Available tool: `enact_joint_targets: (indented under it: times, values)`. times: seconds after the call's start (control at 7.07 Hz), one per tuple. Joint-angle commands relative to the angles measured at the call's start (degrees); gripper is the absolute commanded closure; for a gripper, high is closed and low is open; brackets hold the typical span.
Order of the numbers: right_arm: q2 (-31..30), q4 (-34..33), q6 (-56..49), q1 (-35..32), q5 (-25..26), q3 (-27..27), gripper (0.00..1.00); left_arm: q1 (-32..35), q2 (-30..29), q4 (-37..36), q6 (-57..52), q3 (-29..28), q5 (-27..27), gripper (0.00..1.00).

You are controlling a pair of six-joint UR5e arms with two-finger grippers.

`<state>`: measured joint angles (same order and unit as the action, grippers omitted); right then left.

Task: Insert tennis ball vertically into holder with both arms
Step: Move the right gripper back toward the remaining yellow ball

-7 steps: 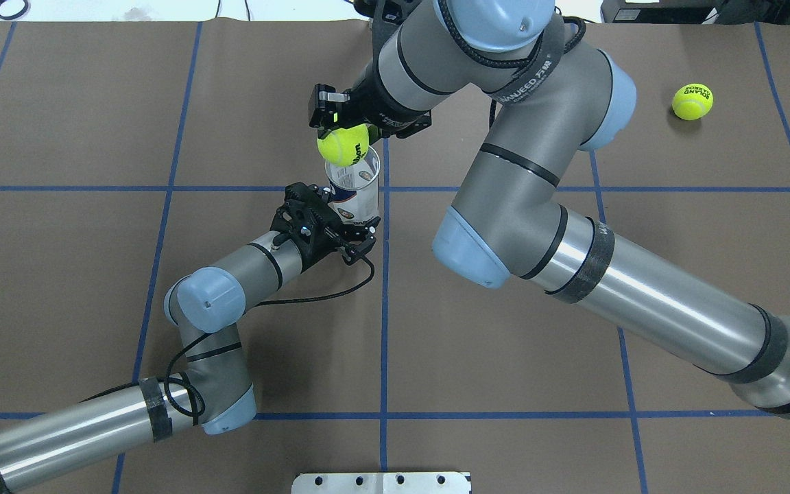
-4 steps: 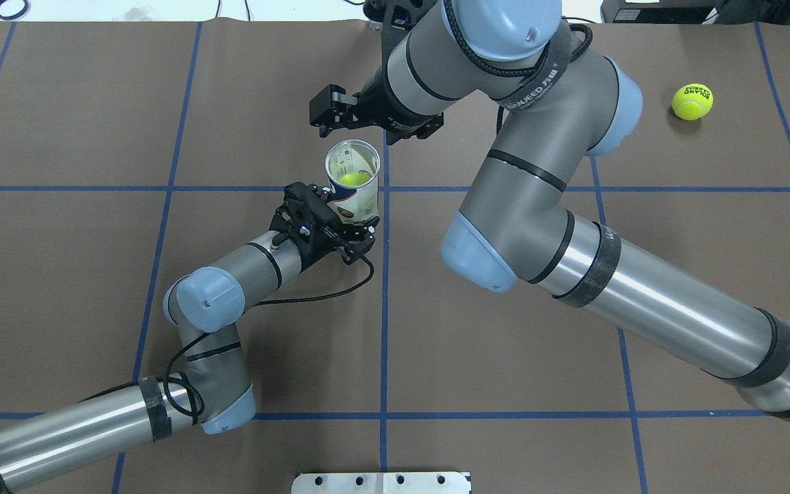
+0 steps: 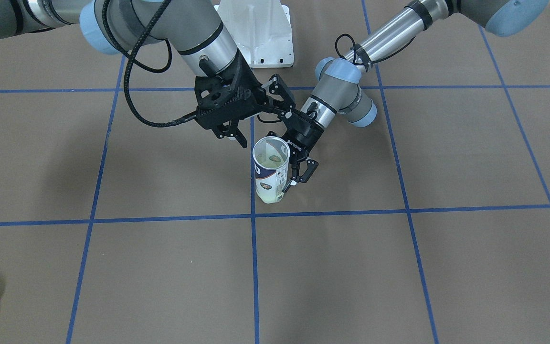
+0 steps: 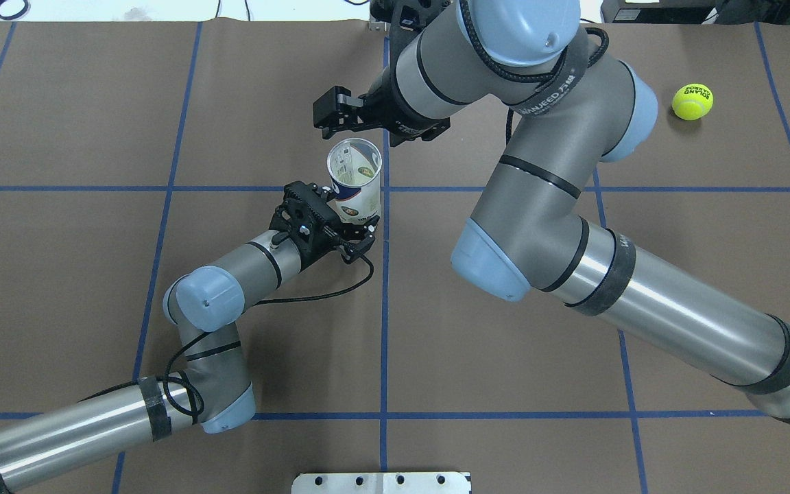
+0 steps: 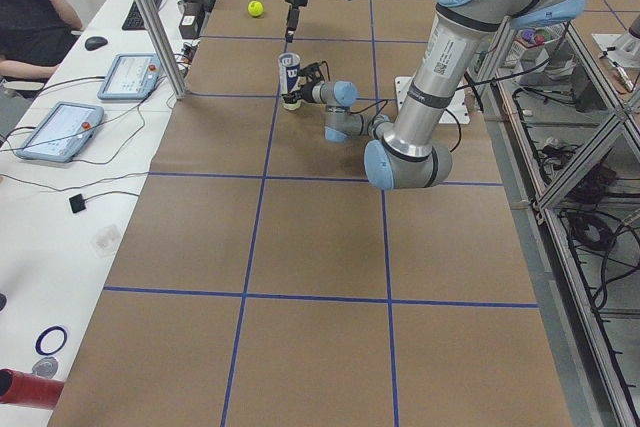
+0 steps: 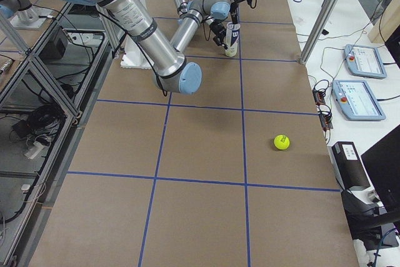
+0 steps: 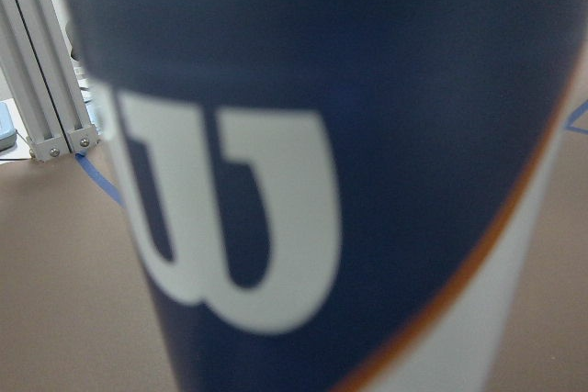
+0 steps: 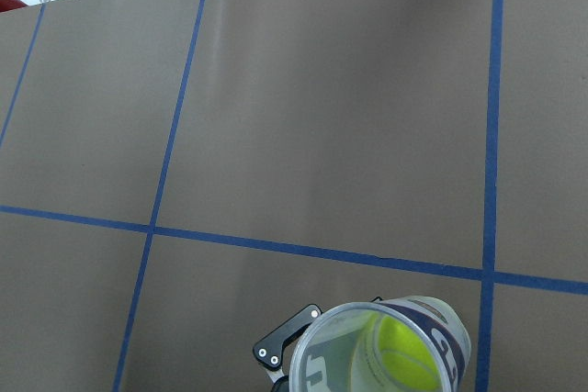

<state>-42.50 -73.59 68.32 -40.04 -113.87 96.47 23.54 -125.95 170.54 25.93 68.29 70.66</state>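
Holder [image 4: 354,180]: a clear can with a navy-and-white label. It stands upright, mouth open, just above centre in the overhead view, where two blue tape lines on the table [image 4: 162,103] cross.

Contents: one ball [image 8: 400,355], yellow-green. We see it through the mouth at the bottom edge of the right wrist view. In the front view it shows only as a pale green patch low behind the plastic.

Left gripper [image 4: 345,218]: clamped on the holder's lower half from the lower left of the overhead frame. The left wrist view is filled by the blurred label and its white "W".

Right gripper [image 3: 263,125]: spread wide and holding nothing, just above the holder's mouth in the front view and clear of it.

Second ball [image 4: 692,101]: loose on the table at upper right of the overhead view, well apart from the holder.

Against the earlier overhead frames:
- 1.0 s ago the right gripper held the ball right at the holder's mouth.
- 0.6 s ago the ball was already inside and the gripper had let go.
- Since then the right gripper has drifted slightly to the right.
- Holder, left gripper and second ball are unchanged.
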Motion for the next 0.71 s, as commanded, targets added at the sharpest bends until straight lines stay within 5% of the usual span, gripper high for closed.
enact_joint_targets:
  times: [0.0, 0.57]
  values:
    - [-0.7, 0.0, 0.0, 0.0, -0.1, 0.8, 0.01, 0.0, 0.0, 0.0, 0.0, 0.0, 0.0, 0.19]
    - [-4.1, -0.1, -1.4, -4.9, -0.6, 0.8, 0.01, 0.0, 0.0, 0.0, 0.0, 0.0, 0.0, 0.17]
